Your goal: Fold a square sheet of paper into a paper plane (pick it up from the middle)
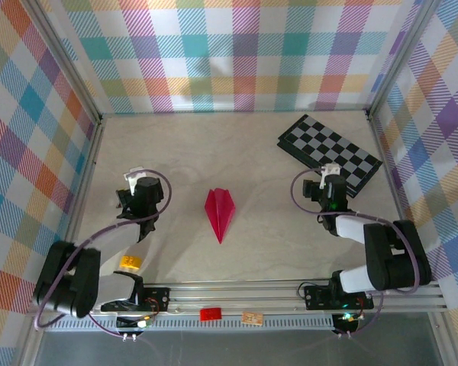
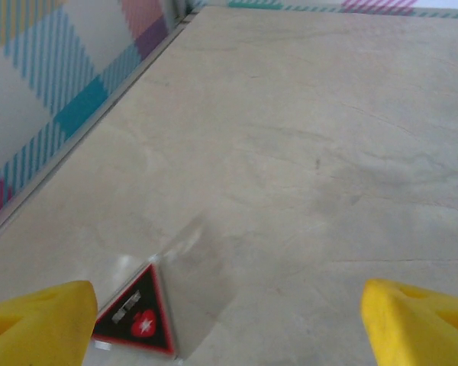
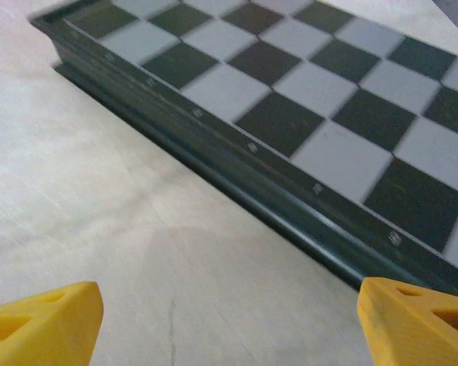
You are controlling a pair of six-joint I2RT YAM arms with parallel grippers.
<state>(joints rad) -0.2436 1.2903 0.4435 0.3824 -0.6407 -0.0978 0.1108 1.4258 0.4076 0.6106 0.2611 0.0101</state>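
Judging by the paper plane (image 1: 220, 211) lying finished mid-counter (image 1: 214, 145), the folding looks complete. The left claw (image 2: 229, 328) at its nine o'clock and the right claw (image 3: 229, 324) at three o'clock, near the checkerboard (image 1: 330, 151), both gape released and empty. The next move probably calls only for parking the arms.

Checkerboard (image 3: 305, 107) beyond wide-spread end effector (image 3: 230, 296)

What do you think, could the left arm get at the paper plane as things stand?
Probably yes: the paper plane lies flat on the table, to the right of the left gripper; nothing stands between them, and its jaws are open.
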